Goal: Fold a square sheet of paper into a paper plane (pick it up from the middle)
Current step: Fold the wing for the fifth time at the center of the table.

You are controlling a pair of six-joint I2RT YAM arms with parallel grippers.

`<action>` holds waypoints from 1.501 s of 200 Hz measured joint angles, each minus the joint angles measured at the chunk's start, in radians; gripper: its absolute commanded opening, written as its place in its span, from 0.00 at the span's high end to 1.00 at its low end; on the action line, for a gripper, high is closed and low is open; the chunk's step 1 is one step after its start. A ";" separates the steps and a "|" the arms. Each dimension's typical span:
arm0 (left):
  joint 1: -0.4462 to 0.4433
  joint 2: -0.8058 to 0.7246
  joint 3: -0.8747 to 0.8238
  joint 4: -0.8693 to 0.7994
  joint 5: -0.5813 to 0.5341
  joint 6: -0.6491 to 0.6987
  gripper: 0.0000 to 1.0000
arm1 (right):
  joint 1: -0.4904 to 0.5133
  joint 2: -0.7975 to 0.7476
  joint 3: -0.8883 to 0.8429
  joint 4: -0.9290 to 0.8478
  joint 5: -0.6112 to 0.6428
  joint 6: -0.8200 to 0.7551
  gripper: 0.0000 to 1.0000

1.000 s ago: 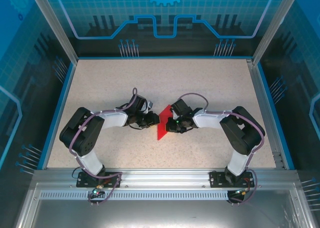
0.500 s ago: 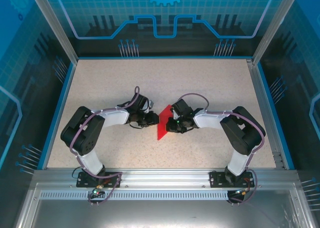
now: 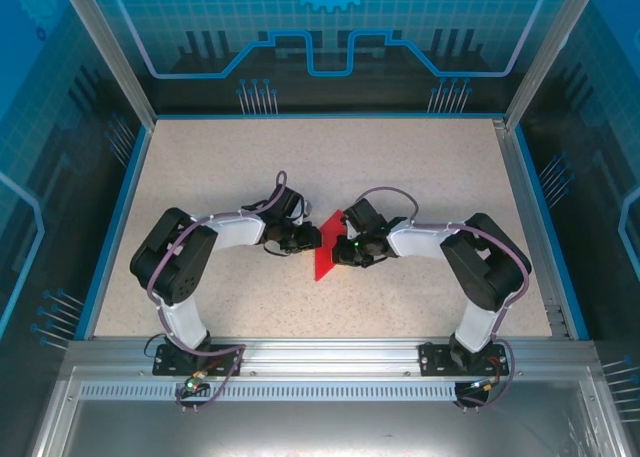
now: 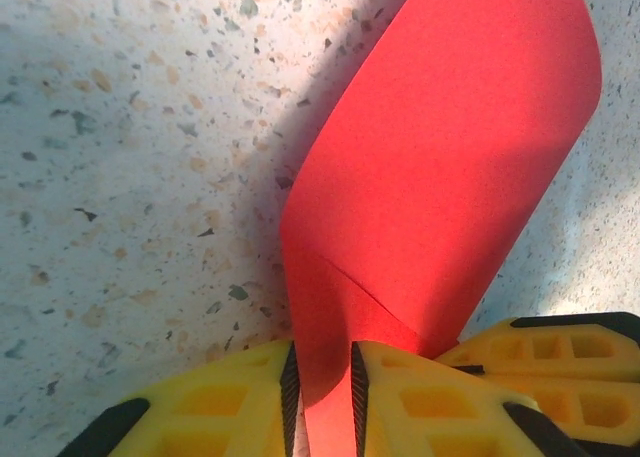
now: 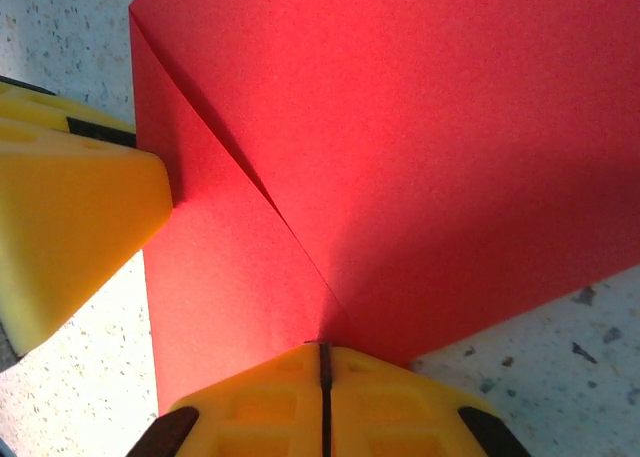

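Speckled table (image 3: 200,177) hosts an early fold, left gripper (image 4: 320,362) open around and right gripper (image 5: 322,349) pinching the square sheet of paper (image 4: 450,157), whose raised flap probably next needs pressing flat.

The top external camera sat high behind the arm bases, looking down and forward over the whole speckled beige table (image 3: 200,167). Each wrist camera peered along its own yellow-fingered gripper, the left gripper (image 4: 321,355) and the right gripper (image 5: 322,349), very close to the tabletop. All three views shared the thin bright red square sheet of paper (image 3: 326,257). Each wrist view also caught the other gripper's fingers.
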 measured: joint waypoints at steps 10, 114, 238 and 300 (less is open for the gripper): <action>-0.002 0.000 0.000 -0.008 -0.008 0.004 0.81 | -0.001 0.000 0.000 0.000 -0.003 0.000 0.92; -0.060 -0.002 0.056 -0.125 -0.128 0.104 0.94 | -0.005 0.000 -0.002 0.001 -0.010 0.000 0.92; -0.127 -0.002 0.125 -0.201 -0.193 0.172 0.95 | -0.014 -0.009 -0.032 0.047 -0.026 0.000 0.92; -0.127 -0.001 0.125 -0.181 -0.117 0.150 0.95 | -0.029 -0.017 -0.076 0.122 -0.061 0.012 0.93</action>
